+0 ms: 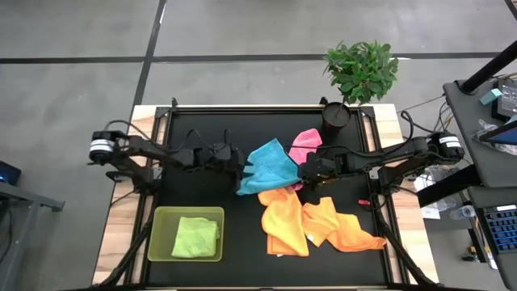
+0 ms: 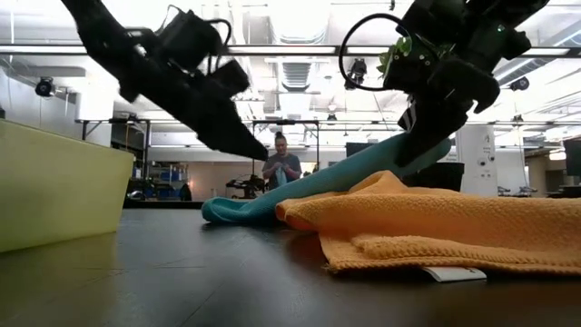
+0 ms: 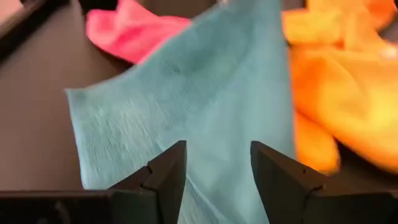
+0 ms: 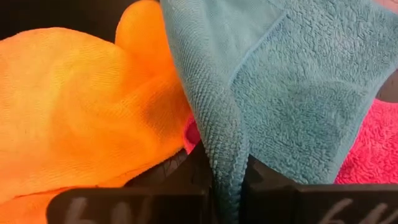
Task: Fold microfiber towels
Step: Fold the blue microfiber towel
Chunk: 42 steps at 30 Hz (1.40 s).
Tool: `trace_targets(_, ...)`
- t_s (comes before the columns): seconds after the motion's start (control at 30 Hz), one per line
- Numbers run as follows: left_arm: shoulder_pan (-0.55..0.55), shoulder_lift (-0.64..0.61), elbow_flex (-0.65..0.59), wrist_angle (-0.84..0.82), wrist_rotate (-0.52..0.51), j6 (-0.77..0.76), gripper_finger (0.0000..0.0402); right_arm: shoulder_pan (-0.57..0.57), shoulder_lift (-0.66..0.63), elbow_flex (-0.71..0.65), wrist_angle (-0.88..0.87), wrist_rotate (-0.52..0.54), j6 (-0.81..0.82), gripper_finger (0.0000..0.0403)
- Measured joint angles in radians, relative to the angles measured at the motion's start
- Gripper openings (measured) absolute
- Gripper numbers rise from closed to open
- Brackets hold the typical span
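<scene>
The right gripper (image 1: 305, 170) pinches the blue towel (image 1: 271, 164); the left gripper (image 3: 217, 163) gapes, released. Dragging could snag the orange towels (image 1: 311, 226).

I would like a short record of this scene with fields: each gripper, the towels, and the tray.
left gripper: open, at the edge of the light blue towel, not gripping it
right gripper: shut on the light blue towel, holding one side lifted off the table
pink towel: on the table, behind the blue one
orange towels: crumpled in a heap, unfolded
green tray: front left, with a lime green towel inside
</scene>
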<state>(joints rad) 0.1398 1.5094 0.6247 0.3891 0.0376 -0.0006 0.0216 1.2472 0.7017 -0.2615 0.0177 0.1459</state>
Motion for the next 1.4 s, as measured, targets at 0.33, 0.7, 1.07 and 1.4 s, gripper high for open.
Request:
trace_targets(0.33,0.024,0.28,0.255,-0.217,-0.004,-0.098,0.0163,0.0,0.0,-0.002,0.003,0.0,-0.034,0.0008)
trace_targets(0.7,0.022,0.308,0.347,-0.361,-0.027,-0.124,0.0163,0.0,0.0,-0.002,0.006,0.008,-0.034,0.0009)
trace_targets(1.07,0.021,0.311,0.336,-0.372,0.014,-0.204,0.0128,0.0,0.0,-0.002,0.008,0.008,-0.034,0.0009)
trace_targets(1.4,0.02,0.322,0.342,-0.368,0.039,-0.173,0.0006,0.0,0.0,-0.002,0.009,0.009,-0.033,0.0009)
